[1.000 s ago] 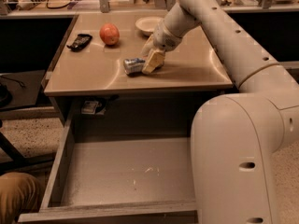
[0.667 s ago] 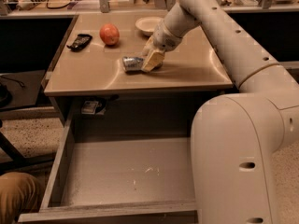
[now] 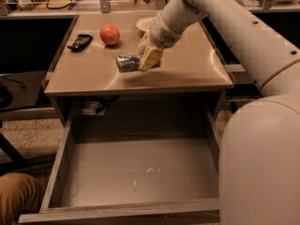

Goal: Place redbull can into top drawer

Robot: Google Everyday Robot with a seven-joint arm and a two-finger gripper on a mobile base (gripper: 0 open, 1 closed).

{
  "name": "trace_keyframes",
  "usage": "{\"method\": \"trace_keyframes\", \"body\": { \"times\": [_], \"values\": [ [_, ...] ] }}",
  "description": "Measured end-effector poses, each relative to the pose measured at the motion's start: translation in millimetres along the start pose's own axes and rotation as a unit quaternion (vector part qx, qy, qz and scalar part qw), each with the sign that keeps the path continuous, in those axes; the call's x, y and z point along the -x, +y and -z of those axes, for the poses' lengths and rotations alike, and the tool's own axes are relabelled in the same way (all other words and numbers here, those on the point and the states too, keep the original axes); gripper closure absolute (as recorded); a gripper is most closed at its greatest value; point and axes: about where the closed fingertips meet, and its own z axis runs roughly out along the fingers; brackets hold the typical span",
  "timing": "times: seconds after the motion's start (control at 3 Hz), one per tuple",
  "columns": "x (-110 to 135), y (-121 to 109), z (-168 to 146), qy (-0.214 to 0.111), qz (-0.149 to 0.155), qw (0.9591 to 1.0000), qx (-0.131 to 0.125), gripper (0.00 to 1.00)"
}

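Observation:
The redbull can (image 3: 125, 63), silver and blue, lies sideways in my gripper (image 3: 147, 60). The yellowish fingers (image 3: 151, 56) are shut on its right end. The can hangs just above the tan desk top (image 3: 187, 67), with its shadow on the wood below it. The top drawer (image 3: 140, 172) is pulled out wide below the desk's front edge. Its grey scuffed floor is bare. My white arm reaches in from the upper right.
An orange-red apple (image 3: 109, 34), a black device (image 3: 79, 42) and a white dish (image 3: 142, 23) sit at the back of the desk. My bulky white base (image 3: 262, 163) stands right of the drawer. A person's knee (image 3: 16, 196) shows at the bottom left.
The gripper has lifted the can slightly off the desk top and shifted it a little to the left. A shadow now shows under it.

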Motion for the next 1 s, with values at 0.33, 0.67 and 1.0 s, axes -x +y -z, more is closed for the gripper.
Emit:
{"method": "trace_keyframes", "body": {
  "times": [0.33, 0.67, 1.0],
  "values": [
    [26, 59, 10, 0.030, -0.006, 0.9990, 0.034, 1.00],
    [27, 59, 10, 0.030, -0.006, 0.9990, 0.034, 1.00],
    [34, 78, -3, 0.027, -0.003, 0.9980, 0.057, 1.00]
  ]
}}
